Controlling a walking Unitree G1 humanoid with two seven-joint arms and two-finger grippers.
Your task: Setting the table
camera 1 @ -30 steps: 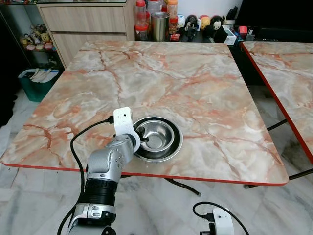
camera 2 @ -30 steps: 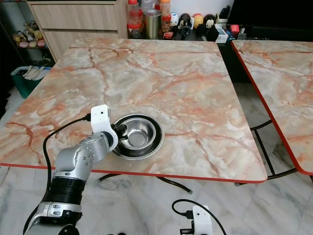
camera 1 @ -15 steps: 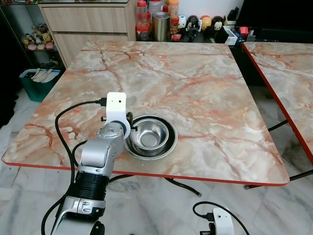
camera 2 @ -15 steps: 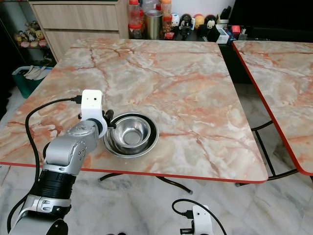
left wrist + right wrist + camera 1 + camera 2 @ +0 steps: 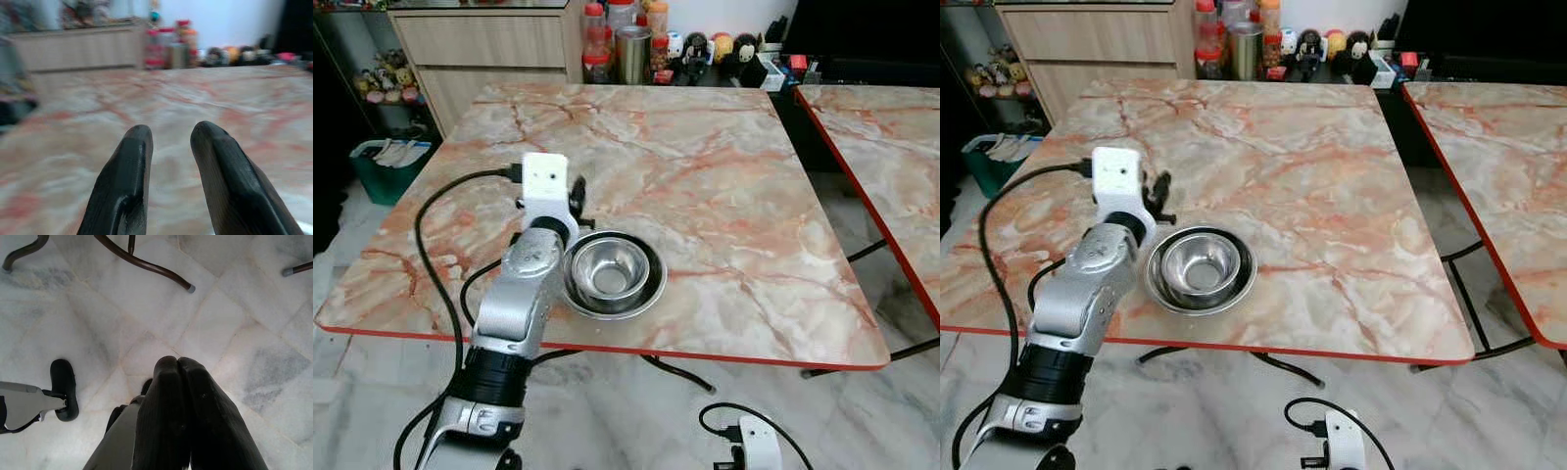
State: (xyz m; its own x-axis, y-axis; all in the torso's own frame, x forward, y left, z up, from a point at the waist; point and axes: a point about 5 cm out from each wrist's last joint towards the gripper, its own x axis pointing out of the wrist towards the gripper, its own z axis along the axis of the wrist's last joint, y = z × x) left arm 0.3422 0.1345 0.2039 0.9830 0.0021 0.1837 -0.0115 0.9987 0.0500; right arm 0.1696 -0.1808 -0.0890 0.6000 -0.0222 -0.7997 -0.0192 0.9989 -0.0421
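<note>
Left eye view shows the steel bowl (image 5: 610,274) already set near the marble table's (image 5: 705,176) front edge, the left gripper (image 5: 578,196) slightly open and empty just beside it, a larger steel dish already placed under the bowl.

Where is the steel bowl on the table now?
The steel bowl sits on the marble table near its front edge, left of centre, just right of the left gripper.

The left arm (image 5: 514,323) is raised from the lower left of the head view, its left gripper (image 5: 168,142) held empty with fingers parted. The right gripper (image 5: 178,377) is hung low, fingers pressed together.
</note>
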